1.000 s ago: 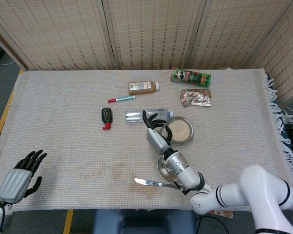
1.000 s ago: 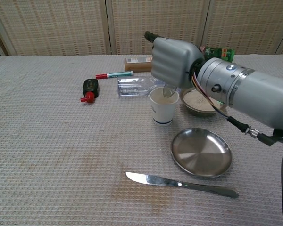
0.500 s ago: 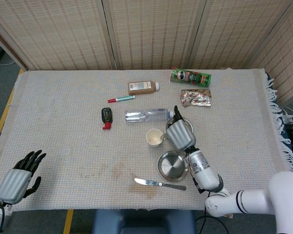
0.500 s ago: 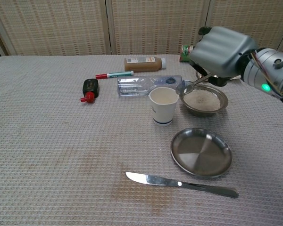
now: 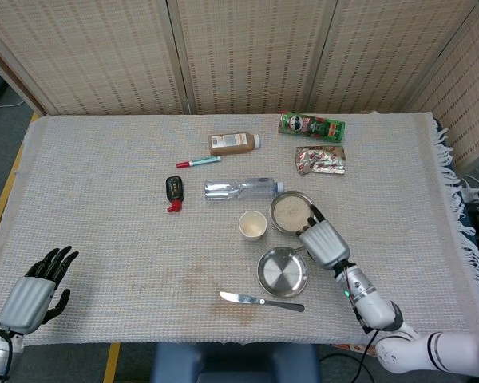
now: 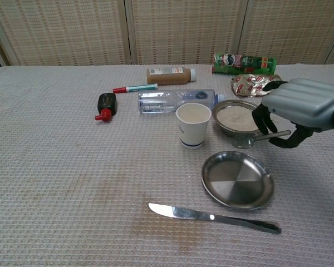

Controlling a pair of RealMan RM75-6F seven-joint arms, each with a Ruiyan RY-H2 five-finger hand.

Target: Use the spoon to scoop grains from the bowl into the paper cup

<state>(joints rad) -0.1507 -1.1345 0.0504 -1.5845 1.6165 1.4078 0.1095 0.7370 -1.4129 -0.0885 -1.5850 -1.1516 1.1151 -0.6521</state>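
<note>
The right hand [image 6: 303, 108] is hovering just off the right side of the bowl [image 6: 237, 118], its dark fingers [image 6: 263, 119] curling around the thin handle of the spoon [image 6: 255, 138] — the spoon's round metal head is hanging low just in front of the bowl, between it and the steel plate [image 6: 237, 179], and whether it is touching the cloth cannot be told. The bowl is a shallow metal dish filled with pale, fine grains [image 6: 236, 116], sitting right of the table's middle; the paper cup [image 6: 192, 124] is standing upright just to its left, white with a dark band near the base, and its contents are not showing from either view. The table [image 5: 104, 199] is wearing a beige waffle-weave cloth with a fringe along its right edge. A table knife [image 6: 211, 217] is lying flat near the front edge, below the plate. Behind the cup a clear plastic bottle [image 6: 172, 100] is lying on its side, with a red-and-green marker [image 6: 134, 88], a brown bottle [image 6: 170, 73], a green chip can [image 6: 245, 63] and a foil packet [image 6: 255, 83] toward the far edge, and a small black-and-red object [image 6: 105, 104] — too small to identify — to the left. The left hand [image 5: 33, 294] is held still above the front left corner, empty, fingers spread; its arm is cut off by the frame.
</note>
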